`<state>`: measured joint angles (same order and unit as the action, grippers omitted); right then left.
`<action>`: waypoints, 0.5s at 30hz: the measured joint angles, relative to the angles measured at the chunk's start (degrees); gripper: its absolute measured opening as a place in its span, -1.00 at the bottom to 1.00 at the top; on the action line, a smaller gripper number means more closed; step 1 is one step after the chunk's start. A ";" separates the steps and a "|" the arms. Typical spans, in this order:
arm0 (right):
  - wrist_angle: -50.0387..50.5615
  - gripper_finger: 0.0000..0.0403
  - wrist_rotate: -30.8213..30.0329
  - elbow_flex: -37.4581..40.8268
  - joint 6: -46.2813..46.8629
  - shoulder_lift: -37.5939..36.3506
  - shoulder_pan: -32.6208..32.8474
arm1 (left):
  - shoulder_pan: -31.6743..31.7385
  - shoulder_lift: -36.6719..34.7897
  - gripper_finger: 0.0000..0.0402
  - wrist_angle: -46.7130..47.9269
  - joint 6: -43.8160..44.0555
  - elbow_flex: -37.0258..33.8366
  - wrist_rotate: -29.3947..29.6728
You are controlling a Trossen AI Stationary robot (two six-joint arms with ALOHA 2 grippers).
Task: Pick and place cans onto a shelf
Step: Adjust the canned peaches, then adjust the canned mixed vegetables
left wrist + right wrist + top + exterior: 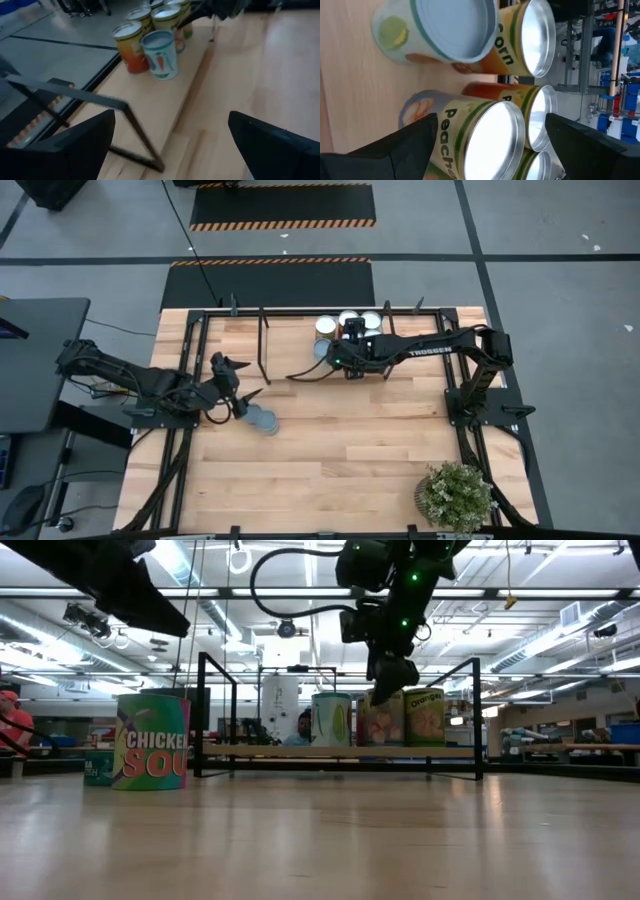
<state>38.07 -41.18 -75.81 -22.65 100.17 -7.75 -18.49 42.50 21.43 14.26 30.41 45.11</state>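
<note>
While several cans [348, 323] already stand on the shelf [290, 350] at upper centre, two cans [260, 419] remain on the bench [340, 460] at centre left. The right pincer [322, 360] hovers open and empty over the shelved group; the left pincer [238, 380], open too, waits near the leftovers.

You have a cluster of cans [347, 326] standing upright at the right end of the low light-wood shelf [290, 340]. Two more cans [262, 420] stand on the tabletop, well apart from the shelf.
</note>
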 joint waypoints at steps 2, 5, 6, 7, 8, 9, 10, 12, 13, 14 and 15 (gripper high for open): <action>-0.82 0.87 -0.71 -0.05 0.04 -0.32 0.64 | -0.12 0.02 0.97 -0.92 -0.28 0.02 -1.11; -3.17 0.87 -1.35 -0.09 0.12 -1.18 2.36 | -0.14 0.10 0.97 -1.54 -0.16 0.02 -2.23; -4.60 0.87 -0.86 -0.10 0.11 -1.38 3.14 | -0.14 0.16 0.97 -1.64 -0.11 0.02 -2.34; -6.41 0.87 0.17 -0.20 -0.03 -1.39 3.91 | -0.14 0.22 0.97 -1.51 -0.02 0.02 -2.37; -7.63 0.87 0.80 -0.20 -0.39 -1.37 4.68 | -0.14 0.22 0.97 -1.60 0.13 0.02 -2.41; -8.68 0.87 0.99 -0.16 -1.24 -1.32 5.46 | -0.12 0.20 0.97 -1.82 0.59 0.02 -2.41; -10.42 0.87 1.15 -0.16 -1.86 -1.08 6.20 | -0.12 0.20 0.97 -1.82 1.23 0.02 -2.40; -13.56 0.87 1.91 -0.16 -2.87 -0.76 7.27 | -0.12 0.20 0.97 -1.94 2.00 0.02 -2.64; -15.05 0.87 2.00 -0.13 -3.06 -0.34 7.63 | -0.10 0.20 0.97 -2.01 2.48 0.02 -2.80; -17.82 0.87 1.95 -0.21 -3.05 0.28 7.87 | -0.12 0.21 0.97 -1.97 3.06 0.02 -2.83; -19.35 0.87 2.00 -0.28 -3.03 0.81 8.01 | -0.12 0.22 0.97 -2.00 3.23 0.02 -2.92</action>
<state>18.73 -39.19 -76.09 -25.68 100.98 0.26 -18.61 42.72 19.43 17.50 30.44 42.19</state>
